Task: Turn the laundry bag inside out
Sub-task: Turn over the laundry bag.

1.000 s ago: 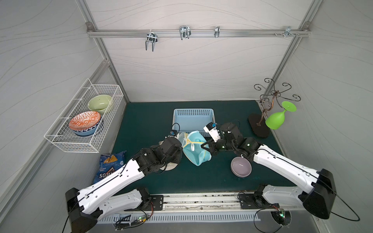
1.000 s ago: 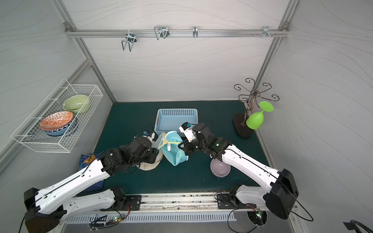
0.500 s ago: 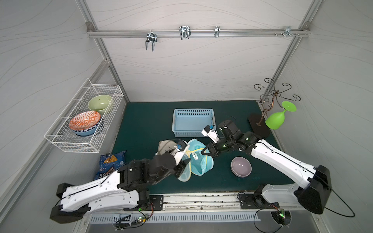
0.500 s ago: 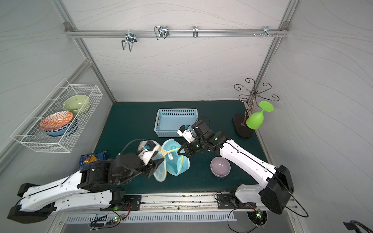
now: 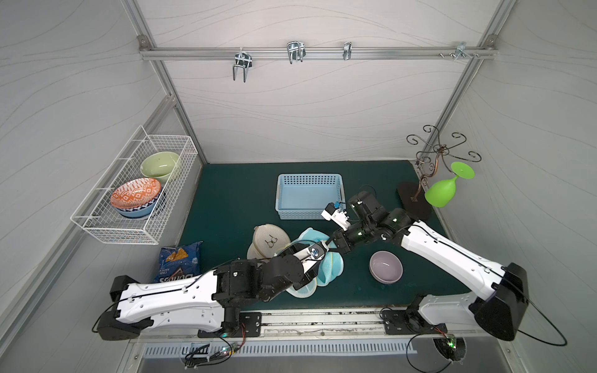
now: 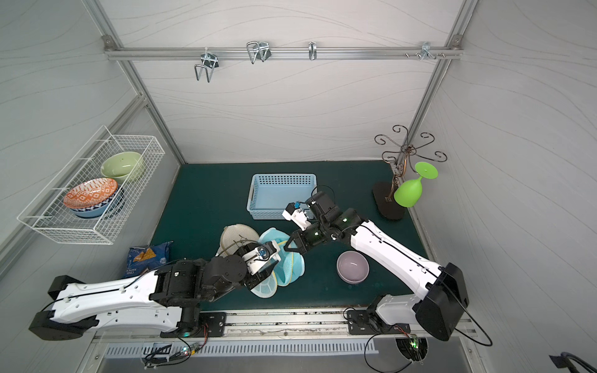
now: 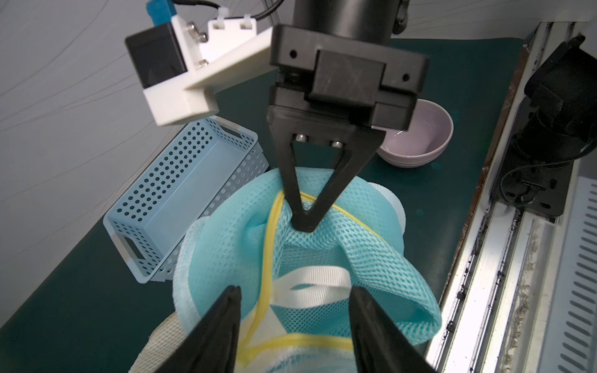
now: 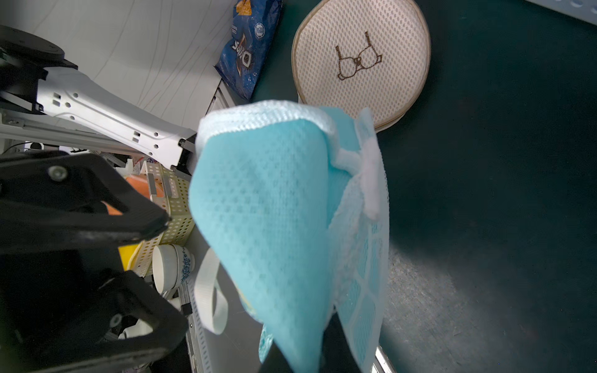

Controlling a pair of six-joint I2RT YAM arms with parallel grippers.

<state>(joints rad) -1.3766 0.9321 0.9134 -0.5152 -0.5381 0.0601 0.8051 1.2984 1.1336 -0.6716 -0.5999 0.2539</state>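
- The dark green tabletop (image 5: 232, 200) carries the laundry bag and the things around it, and both arms reach in from its front edge.
- The light blue basket (image 5: 308, 197) stands at the back middle, behind the task's thing and apart from it.
- The laundry bag (image 5: 334, 268) is of turquoise mesh. It is at the front middle of the tabletop, between the cream round bag (image 5: 269, 240) and the purple bowl (image 5: 386, 266). It is bunched, and its upper part is lifted. Whether its lower end rests on the tabletop, I cannot tell.
- The cream round bag lies flat, just beside the laundry bag on the left arm's side.
- The purple bowl stands apart from the laundry bag, on the right arm's side.
- The right claw (image 7: 302, 226) has its tips pressed together on a fold of the mesh at the bag's upper edge, next to the yellow trim (image 7: 271, 245). The bag hangs down from this pinch.
- The left claw (image 7: 294, 292) is spread and points into the bag's opening from the front. Its two fingers (image 7: 223, 323) stand one on each side of the white strap (image 7: 310, 281) and pinch nothing.
- The white strap makes a loop inside the opening, below the right claw's pinch.
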